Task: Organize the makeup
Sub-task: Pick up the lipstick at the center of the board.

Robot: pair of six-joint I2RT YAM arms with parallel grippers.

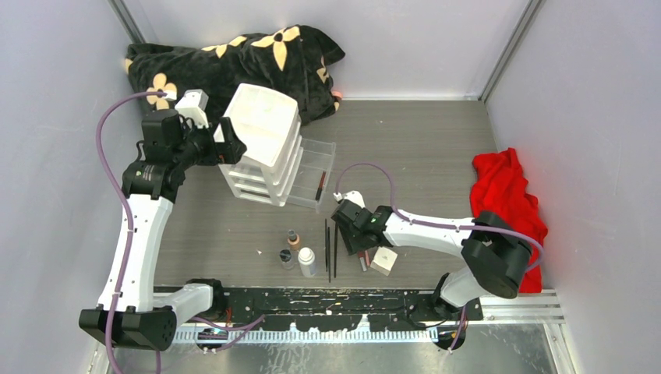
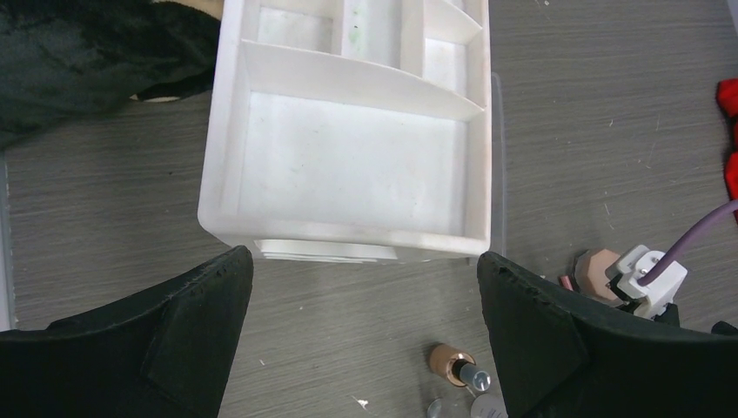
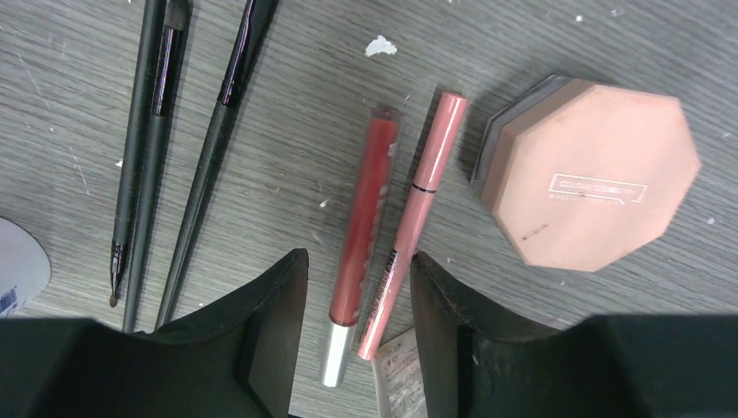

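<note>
My right gripper (image 1: 361, 243) (image 3: 358, 322) is open and low over the table, its jaws on either side of a red stick (image 3: 361, 222) and a pink stick (image 3: 416, 209) lying side by side. The pink-brown octagonal compact (image 3: 592, 170) lies just right of them. Three thin black sticks (image 3: 144, 148) lie to the left. The tan dark-capped bottle (image 1: 293, 238), small clear jar (image 1: 287, 257), white bottle (image 1: 307, 262) and white cube (image 1: 383, 261) sit near the front. My left gripper (image 1: 222, 144) (image 2: 365, 340) is wide open and empty beside the white drawer box (image 2: 348, 165).
The drawer box (image 1: 265, 140) has one clear drawer (image 1: 316, 173) pulled out with a red stick (image 1: 320, 185) in it. A black flowered blanket (image 1: 234, 62) lies at the back left. A red cloth (image 1: 505, 195) lies at the right wall.
</note>
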